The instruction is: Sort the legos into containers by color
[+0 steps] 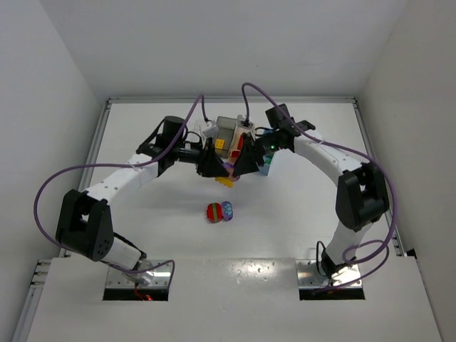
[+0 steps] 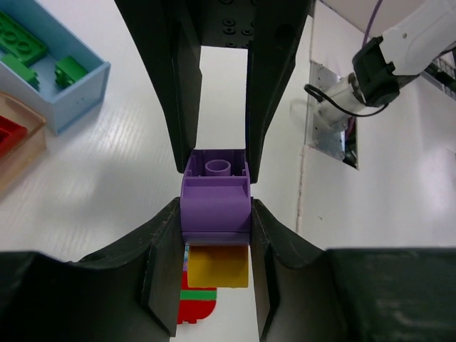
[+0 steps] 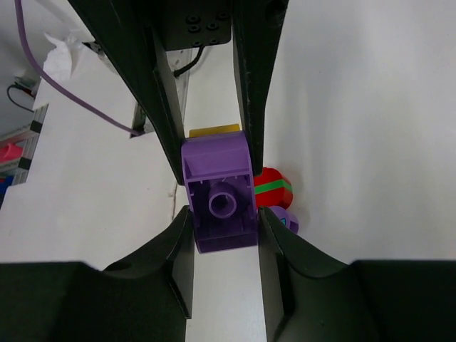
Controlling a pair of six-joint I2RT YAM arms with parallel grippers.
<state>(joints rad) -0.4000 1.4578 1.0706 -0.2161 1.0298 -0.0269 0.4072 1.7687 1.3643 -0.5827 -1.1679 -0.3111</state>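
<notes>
The left gripper (image 2: pixel 216 214) and the right gripper (image 3: pixel 222 217) meet tip to tip above the middle of the table (image 1: pixel 299 221), and both are clamped on the same purple lego (image 2: pixel 216 199). In the left wrist view the left fingers (image 2: pixel 165 242) press the sides of its lower part, while the right arm's fingers pinch its upper part from the other end. A yellow lego (image 2: pixel 217 266) is joined to the purple one and sits between the left fingers.

On the table near the arms, below the held pair, lie a round red lego with a green band (image 1: pixel 214 212) and, touching its right side, a round purple-blue lego (image 1: pixel 227 210).

The containers stand just beyond the grippers. The light blue bin (image 2: pixel 78 100) holds green legos (image 2: pixel 21 44), and the tan-peach bin (image 2: pixel 28 117) beside it holds a red lego (image 2: pixel 8 135).
</notes>
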